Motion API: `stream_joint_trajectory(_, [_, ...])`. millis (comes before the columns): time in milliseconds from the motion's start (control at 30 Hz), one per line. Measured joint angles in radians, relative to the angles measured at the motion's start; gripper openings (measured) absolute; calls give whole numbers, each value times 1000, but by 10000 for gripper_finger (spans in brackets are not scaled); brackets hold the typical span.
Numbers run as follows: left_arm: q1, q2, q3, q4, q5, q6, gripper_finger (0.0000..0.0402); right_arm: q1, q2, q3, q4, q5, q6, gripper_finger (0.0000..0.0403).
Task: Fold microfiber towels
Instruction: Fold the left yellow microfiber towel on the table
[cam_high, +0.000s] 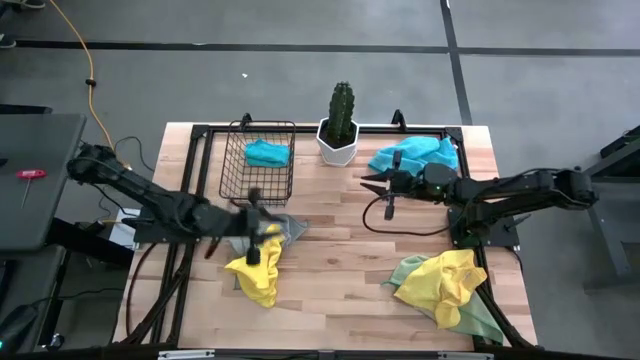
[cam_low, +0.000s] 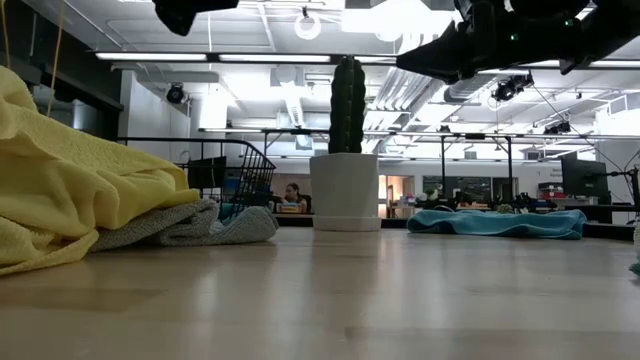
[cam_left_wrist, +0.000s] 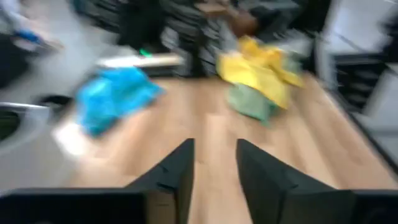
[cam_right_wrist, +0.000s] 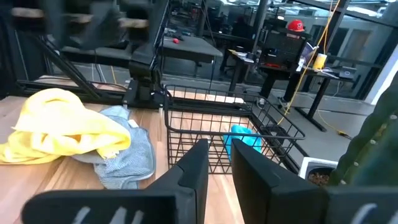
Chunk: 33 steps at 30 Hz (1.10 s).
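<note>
From above, the left gripper is hanging over the table's left half, just past the basket, with a yellow towel lying crumpled beside it and a grey towel peeking out from under that towel's far edge. Motion blur is smearing the gripper in this view, so the gap cannot be read here; the left wrist view is showing its fingers standing apart with bare wood between them and nothing held. The low view is adding what the overhead one hides: the yellow towel is heaping up tall, and the grey one is lying rumpled on the wood under its edge. Inside the basket a blue towel is sitting, also showing through the wires in the right wrist view. A potted cactus is standing at the back centre. The right gripper is hovering just right of the pot, clear of the wood, its fingers parted by a narrow slit and gripping nothing. Behind it another blue towel is lying loose, and near the front right corner a yellow towel is resting over a pale green one.
</note>
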Motion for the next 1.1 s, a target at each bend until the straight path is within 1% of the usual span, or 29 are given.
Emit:
stream_joint_trajectory(67, [-35,79,64,-116,22,-25,148,0,0,0,0,3,0,60])
stream_joint_trajectory(200, [-104,243,219,-413,14,-73,178,0,0,0,-2,3,0,60])
stream_joint_trajectory(333, [-171,391,341,-629,27,-97,187,0,0,1,-6,4,0,60])
stream_joint_trajectory(433, [-223,480,402,-740,31,-98,185,-1,1,2,-10,4,0,60])
stream_joint_trajectory(533, [-267,547,430,-767,32,-103,180,-1,1,2,-12,4,0,60])
stream_joint_trajectory(667, [-310,599,442,-771,29,-107,175,-1,1,2,-13,5,0,60])
stream_joint_trajectory(733, [-321,614,442,-794,23,-139,175,-1,1,2,-13,5,1,60])
stream_joint_trajectory(900, [-316,633,441,-848,78,-231,175,-2,1,2,-17,5,19,60])
stream_joint_trajectory(1100, [-308,635,441,-857,63,-261,175,-8,1,2,-17,5,19,60])
